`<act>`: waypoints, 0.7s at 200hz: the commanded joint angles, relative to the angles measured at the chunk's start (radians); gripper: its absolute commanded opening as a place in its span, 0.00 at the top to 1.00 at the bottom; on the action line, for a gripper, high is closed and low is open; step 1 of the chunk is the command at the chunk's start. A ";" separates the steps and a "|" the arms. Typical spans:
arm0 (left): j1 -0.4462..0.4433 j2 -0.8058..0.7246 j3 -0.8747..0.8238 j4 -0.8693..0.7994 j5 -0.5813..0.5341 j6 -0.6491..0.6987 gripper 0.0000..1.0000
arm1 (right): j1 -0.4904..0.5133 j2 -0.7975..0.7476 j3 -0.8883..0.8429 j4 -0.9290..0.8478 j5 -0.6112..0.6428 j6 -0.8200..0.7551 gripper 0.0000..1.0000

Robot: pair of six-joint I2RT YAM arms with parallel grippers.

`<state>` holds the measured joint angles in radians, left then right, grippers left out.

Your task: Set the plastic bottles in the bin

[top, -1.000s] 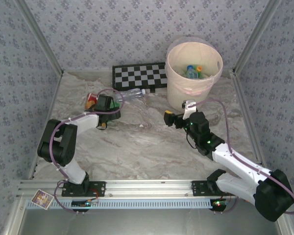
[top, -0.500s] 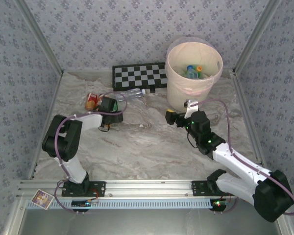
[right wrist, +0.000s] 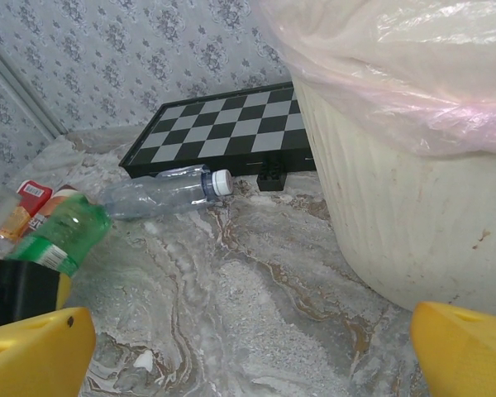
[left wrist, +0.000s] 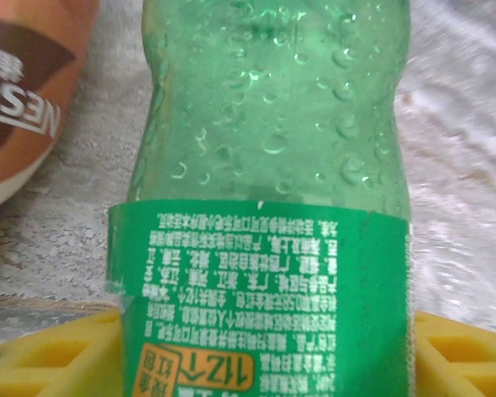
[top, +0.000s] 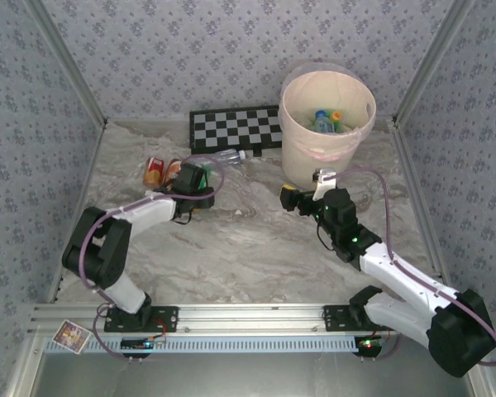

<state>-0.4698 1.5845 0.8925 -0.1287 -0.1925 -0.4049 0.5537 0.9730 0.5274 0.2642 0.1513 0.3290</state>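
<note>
The left tool (top: 195,179) straddles a green plastic bottle (left wrist: 269,165), its grip impossible to tell, while the right tool (right wrist: 248,339) gapes empty near the round cream plastic bin (right wrist: 413,207).

Top camera: high, behind arm bases (top: 140,316), looks down and forward over whole table (top: 256,248) to back wall (top: 231,50). Left wrist camera: very close to green bottle (left wrist: 273,165), brown-labelled can (left wrist: 21,99) at left edge. Right wrist camera: well above tabletop, faces checkerboard (right wrist: 223,128) and bin (right wrist: 397,215). Top and right wrist views share bin, checkerboard, clear bottle (right wrist: 161,194), green bottle.
</note>
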 commanded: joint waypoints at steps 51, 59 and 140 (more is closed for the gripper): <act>-0.086 -0.252 0.020 -0.080 -0.079 -0.034 0.34 | -0.006 -0.051 -0.032 0.033 -0.011 0.024 0.00; -0.098 -0.267 0.031 -0.082 -0.083 -0.034 0.34 | -0.006 -0.060 -0.037 0.039 -0.010 0.022 0.00; -0.261 -0.221 0.364 -0.101 -0.086 0.008 0.35 | -0.011 -0.119 -0.066 0.041 0.054 0.031 0.00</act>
<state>-0.6914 1.3273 1.1175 -0.2390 -0.2703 -0.4267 0.5491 0.8825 0.4763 0.2832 0.1638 0.3450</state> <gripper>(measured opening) 0.655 0.996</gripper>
